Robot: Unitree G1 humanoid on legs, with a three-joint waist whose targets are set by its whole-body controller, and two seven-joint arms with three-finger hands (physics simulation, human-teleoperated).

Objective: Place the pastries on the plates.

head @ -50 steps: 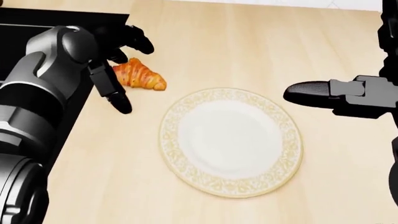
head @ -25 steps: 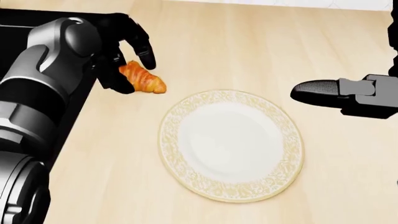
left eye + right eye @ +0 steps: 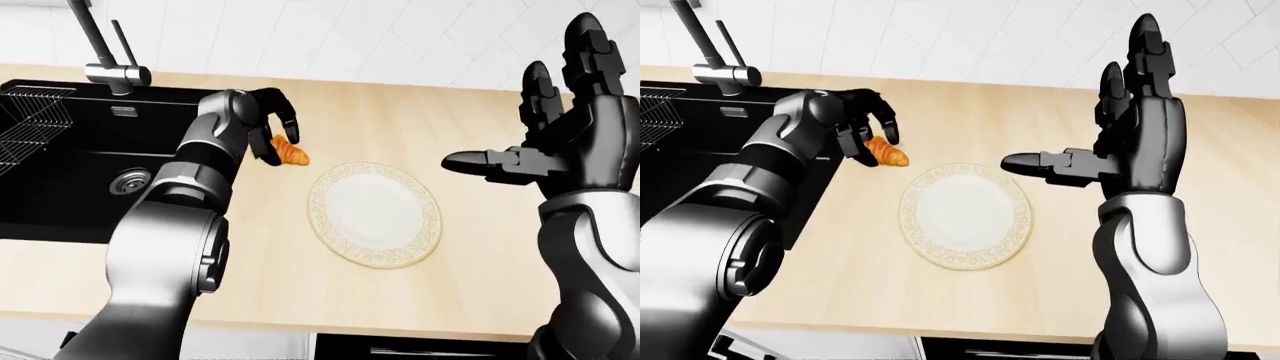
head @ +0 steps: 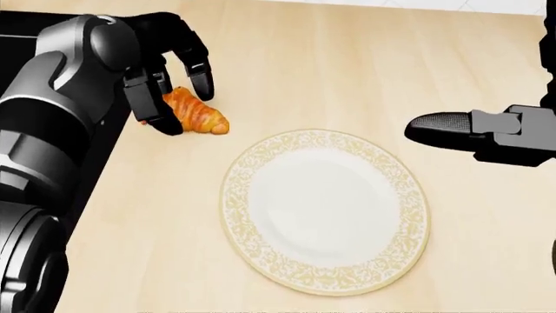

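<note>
A golden croissant (image 4: 205, 118) lies on the wooden counter just up-left of a white plate with a gold patterned rim (image 4: 233, 195), clear of the rim. My left hand (image 4: 184, 107) is curled over it, thumb against its left end and fingers hooked over its upper side. The plate holds nothing. In the left-eye view my right hand (image 3: 530, 112) is raised above the counter to the right of the plate, fingers spread upward and thumb pointing left, with nothing in it.
A black sink (image 3: 60, 165) with a faucet (image 3: 100, 45) and a wire rack (image 3: 20, 120) fills the left side, next to the croissant. The counter's near edge (image 3: 400, 326) runs along the bottom, and a white tiled wall stands at the top.
My left hand went from spread beside the croissant to curled round it. The whole picture slid slightly downward, so the camera moved. The right hand has barely moved.
</note>
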